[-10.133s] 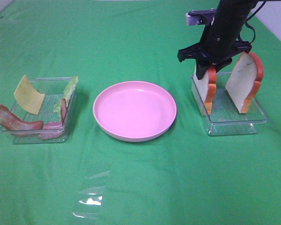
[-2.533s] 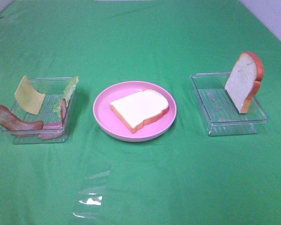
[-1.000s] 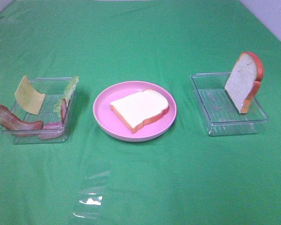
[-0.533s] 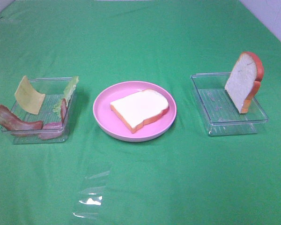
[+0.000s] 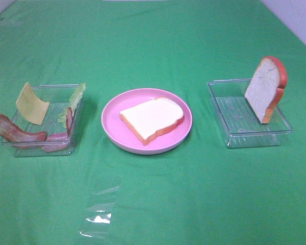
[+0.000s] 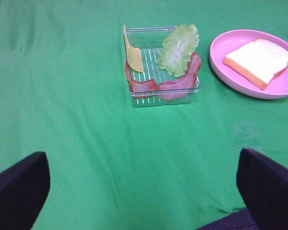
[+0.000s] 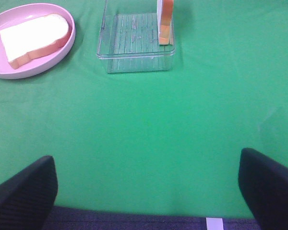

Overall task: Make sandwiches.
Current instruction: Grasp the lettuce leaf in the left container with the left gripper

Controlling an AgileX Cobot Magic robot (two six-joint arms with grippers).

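Note:
One white bread slice (image 5: 152,118) with an orange-brown crust lies flat on the pink plate (image 5: 112,130); it also shows as the bread slice (image 6: 260,57) and the bread slice (image 7: 33,37). A second bread slice (image 5: 265,89) leans upright in the right clear tray (image 5: 229,133). The left clear tray (image 5: 53,94) holds yellow cheese (image 5: 31,104), green lettuce (image 6: 180,44) and bacon strips (image 5: 18,133). My left gripper (image 6: 143,191) is open, well back from that tray, with nothing between its fingers. My right gripper (image 7: 146,189) is open too, back from the right tray (image 7: 134,57). Neither arm shows in the high view.
A green cloth (image 5: 194,194) covers the whole table. A scrap of clear film (image 5: 99,214) lies on it toward the front, left of centre. A pale wall edge shows at the far right corner (image 5: 301,20).
Ten seconds ago my right gripper was on a bread slice in the right tray; that slice now lies on the plate. Over the last second nothing on the table has moved.

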